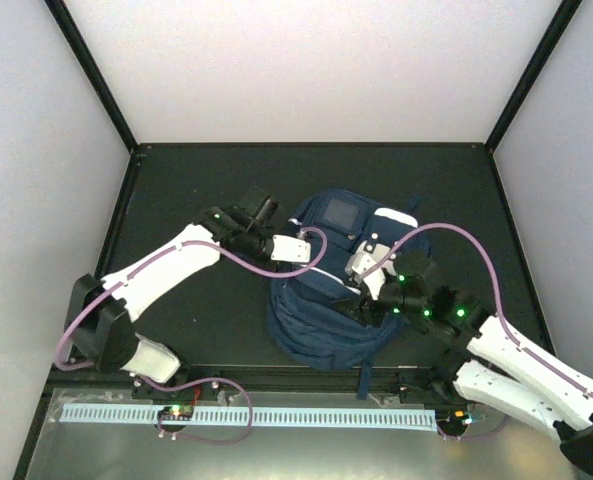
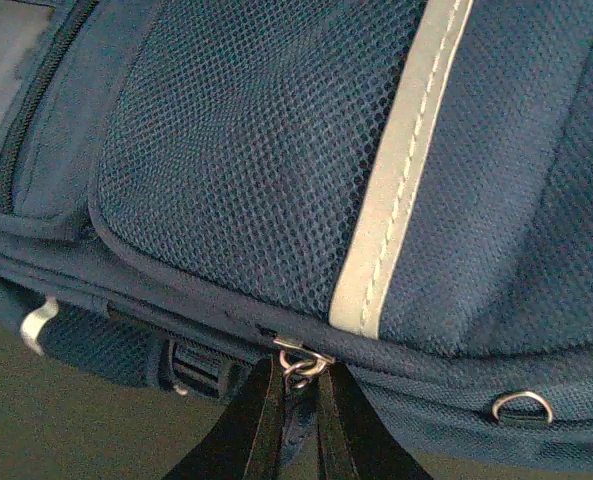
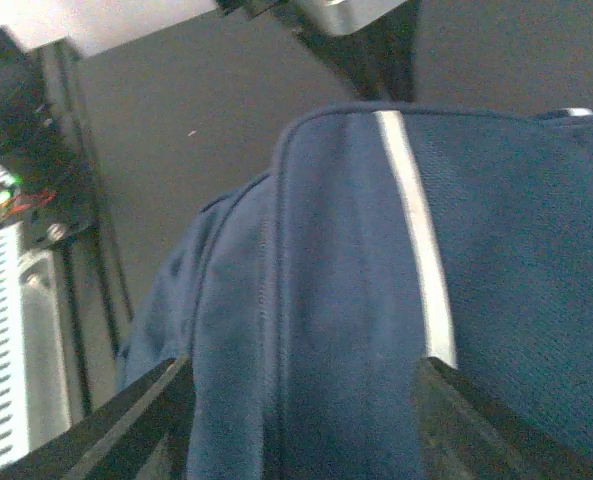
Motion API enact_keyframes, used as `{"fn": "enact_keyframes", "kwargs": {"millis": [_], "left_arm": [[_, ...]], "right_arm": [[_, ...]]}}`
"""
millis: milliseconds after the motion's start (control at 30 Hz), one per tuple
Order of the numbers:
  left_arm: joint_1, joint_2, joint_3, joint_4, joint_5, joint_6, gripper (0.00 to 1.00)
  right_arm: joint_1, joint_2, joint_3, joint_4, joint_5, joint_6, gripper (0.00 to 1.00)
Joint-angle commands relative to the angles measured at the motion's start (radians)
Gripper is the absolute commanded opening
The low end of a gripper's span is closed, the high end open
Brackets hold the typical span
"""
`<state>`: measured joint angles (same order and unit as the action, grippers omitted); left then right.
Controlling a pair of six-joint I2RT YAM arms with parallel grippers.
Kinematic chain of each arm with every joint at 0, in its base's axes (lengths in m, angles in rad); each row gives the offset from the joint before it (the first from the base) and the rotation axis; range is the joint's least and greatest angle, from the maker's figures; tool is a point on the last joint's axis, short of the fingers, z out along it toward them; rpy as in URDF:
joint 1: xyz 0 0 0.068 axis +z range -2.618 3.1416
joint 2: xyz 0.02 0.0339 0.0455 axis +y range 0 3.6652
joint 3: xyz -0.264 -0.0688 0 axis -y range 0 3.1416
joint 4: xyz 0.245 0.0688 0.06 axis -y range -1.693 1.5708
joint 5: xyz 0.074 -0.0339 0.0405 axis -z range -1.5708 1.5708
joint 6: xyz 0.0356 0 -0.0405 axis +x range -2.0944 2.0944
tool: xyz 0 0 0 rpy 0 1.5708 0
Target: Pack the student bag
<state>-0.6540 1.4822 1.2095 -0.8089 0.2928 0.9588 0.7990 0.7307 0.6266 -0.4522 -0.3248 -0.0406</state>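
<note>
The student bag lies at the middle of the black mat. No loose items show, so packing looks done and zipping likely remains. At the bag's 11 o'clock, the left gripper is pinched tight on the zipper pull. At 4 o'clock, the right gripper is spread, straddling the fabric unclamped.

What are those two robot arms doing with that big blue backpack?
They are handling the student bag, a navy backpack lying on the dark table. The left gripper is pinched shut on a small metal zipper pull along the bag's edge. The right gripper is open, with one finger on each side of a fold of the bag's fabric. It looks like they are working on the zip.
</note>
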Motion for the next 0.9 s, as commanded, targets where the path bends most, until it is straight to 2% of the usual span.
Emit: {"fn": "enact_keyframes", "kwargs": {"millis": [0,67,133,233,367,567,733,867], "left_arm": [[-0.032,-0.111,-0.046,-0.002,-0.046,-0.088,0.02],[-0.038,-0.15,-0.094,0.038,-0.045,-0.104,0.02],[-0.043,-0.189,-0.145,0.084,-0.044,-0.109,0.02],[-0.052,-0.243,-0.202,0.135,-0.042,-0.111,0.02],[-0.062,-0.281,-0.242,0.176,-0.046,-0.15,0.02],[-0.087,-0.342,-0.298,0.218,-0.044,-0.197,0.02],[-0.11,-0.355,-0.317,0.223,-0.039,-0.243,0.02],[-0.131,-0.356,-0.321,0.226,-0.037,-0.272,0.02]], "right_arm": [[0.001,0.065,0.085,0.012,-0.148,0.016,0.64],[-0.002,0.098,0.111,0.039,-0.097,0.066,0.64],[-0.02,0.164,0.15,0.05,-0.069,0.106,0.6],[-0.053,0.264,0.234,0.04,-0.124,0.131,0.56],[-0.076,0.358,0.3,0.077,-0.135,0.162,0.58],[-0.078,0.573,0.463,-0.061,-0.054,0.101,0.62],[-0.078,0.647,0.485,-0.08,0.061,0.055,0.66],[-0.078,0.711,0.494,-0.112,0.03,0.018,0.72]]}}
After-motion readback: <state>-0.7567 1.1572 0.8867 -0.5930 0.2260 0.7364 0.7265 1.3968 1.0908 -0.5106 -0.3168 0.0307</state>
